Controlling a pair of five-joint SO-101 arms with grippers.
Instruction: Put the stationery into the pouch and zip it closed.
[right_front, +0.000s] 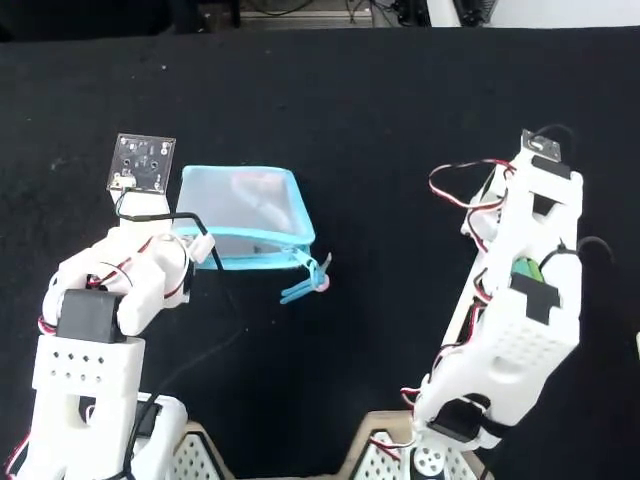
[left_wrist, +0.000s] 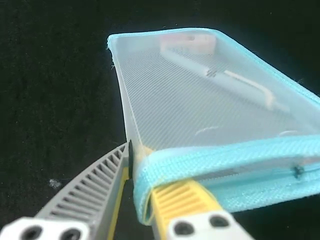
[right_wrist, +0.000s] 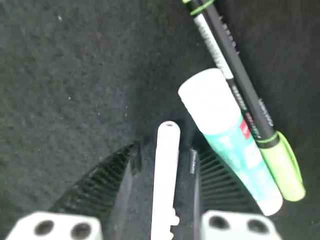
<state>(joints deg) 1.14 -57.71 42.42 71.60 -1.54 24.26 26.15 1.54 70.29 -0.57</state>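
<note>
The pouch (right_front: 245, 213) is translucent with teal trim and lies left of the table's centre, its zipper pull (right_front: 312, 278) trailing at the near right corner. My left gripper (left_wrist: 134, 172) is shut on the pouch (left_wrist: 200, 105) at the corner of its teal zipper band. A white pen (left_wrist: 235, 80) and a pinkish piece (left_wrist: 192, 42) show through the mesh. My right gripper (right_wrist: 163, 155) is open, its fingers straddling a white pen (right_wrist: 166, 170) on the cloth with gaps either side. Beside that pen lie a glue stick (right_wrist: 225, 135) and a black pen with a green cap (right_wrist: 240, 75).
Black cloth (right_front: 380, 120) covers the whole table. The right arm (right_front: 520, 300) is folded over the stationery at the right side, with a bit of green (right_front: 527, 268) showing under it. The left arm (right_front: 120, 280) stands at the pouch's near left.
</note>
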